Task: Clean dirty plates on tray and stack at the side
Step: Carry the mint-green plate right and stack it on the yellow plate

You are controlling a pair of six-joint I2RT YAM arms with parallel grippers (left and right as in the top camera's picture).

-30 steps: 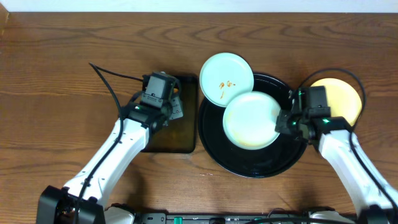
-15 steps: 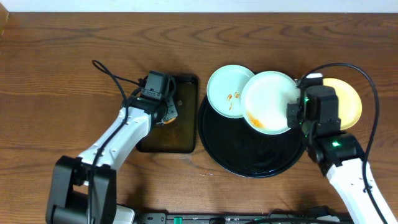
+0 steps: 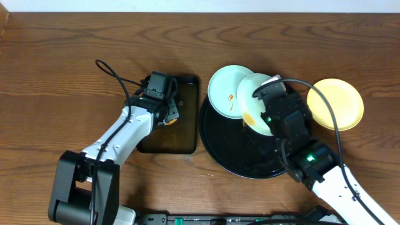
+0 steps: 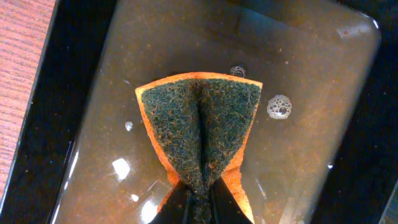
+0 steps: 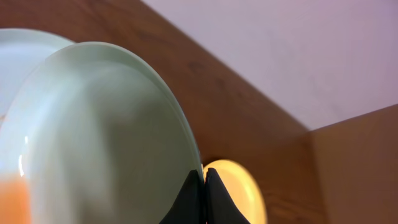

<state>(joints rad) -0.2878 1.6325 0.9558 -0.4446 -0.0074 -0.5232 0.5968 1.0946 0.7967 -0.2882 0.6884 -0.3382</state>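
Held plate: a pale mint-blue plate (image 3: 255,103) is tilted steeply above the far part of the tray. Orange-brown sauce sits on its lower edge.
Right jaws: closed on this plate's rim. The right wrist view shows the pinch and the plate's upper face (image 5: 93,137). From overhead the right arm (image 3: 290,125) hides the grip.
Second mint plate: this plate (image 3: 226,87) overlaps the tray's far-left rim, partly behind the held plate. Overhead shows small orange-brown spots on it. The right wrist view shows only a sliver of it (image 5: 25,43), with no spots in sight.
Yellow plate: it (image 3: 337,103) lies flat on the surface, just right of the tray, with no sauce showing. In the right wrist view it is a glowing patch (image 5: 233,186) beyond the jaw tips.
Tray: the large round black tray (image 3: 231,156) sits between the two arms.
Left jaws: closed on a sponge (image 4: 199,130), creasing it down the middle, green scouring face to the camera, orange at its edges. Only the left wrist view shows this. Overhead the sponge is hidden but for a bit of its orange edge.
Rectangular tray: this small black tray (image 3: 181,140) lies just left of the round one. The left wrist view shows brownish water (image 4: 298,155) with bubbles in it. Whether the sponge touches the water cannot be told.
Surface: brown wood grain (image 3: 62,62).
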